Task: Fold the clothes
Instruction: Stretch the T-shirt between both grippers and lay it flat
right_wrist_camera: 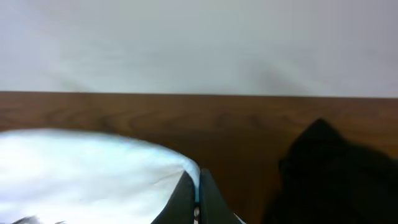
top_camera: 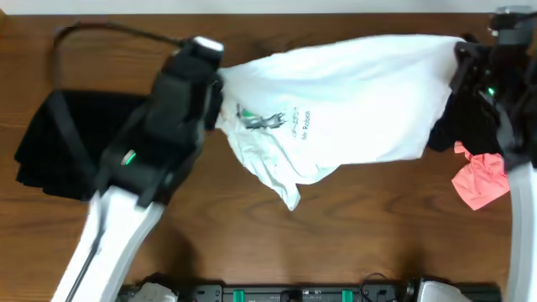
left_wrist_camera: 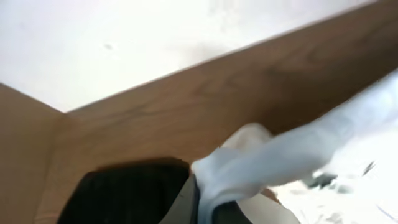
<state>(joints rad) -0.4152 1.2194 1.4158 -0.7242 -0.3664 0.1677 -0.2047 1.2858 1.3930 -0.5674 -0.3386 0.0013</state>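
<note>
White T-shirt (top_camera: 352, 101), stretched wide, creased, small robot print (top_camera: 256, 120) facing up

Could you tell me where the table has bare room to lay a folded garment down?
Bare wood lies along the front of the table, between the left arm and the pink garment, below the white T-shirt. The ends are crowded: left black garment, right black garment.
</note>
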